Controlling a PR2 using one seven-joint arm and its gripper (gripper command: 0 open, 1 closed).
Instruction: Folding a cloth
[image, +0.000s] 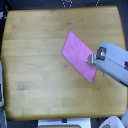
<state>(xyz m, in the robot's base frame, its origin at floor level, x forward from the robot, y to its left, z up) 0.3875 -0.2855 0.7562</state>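
The cloth (77, 52) is a plain pink-magenta sheet lying flat on the wooden table (35, 60), right of centre, turned diagonally with its long side running from upper left to lower right. My gripper (90, 59) comes in from the exterior view's right on a grey arm (114, 61). Its tip sits over the cloth's right edge, near the lower right end. The image is too blurred to show whether the fingers are open or pinching the fabric.
The table's edges run close to the frame on all sides. A pale object (2, 85) stands off the table's left edge, and white and dark shapes (65, 123) lie below the front edge.
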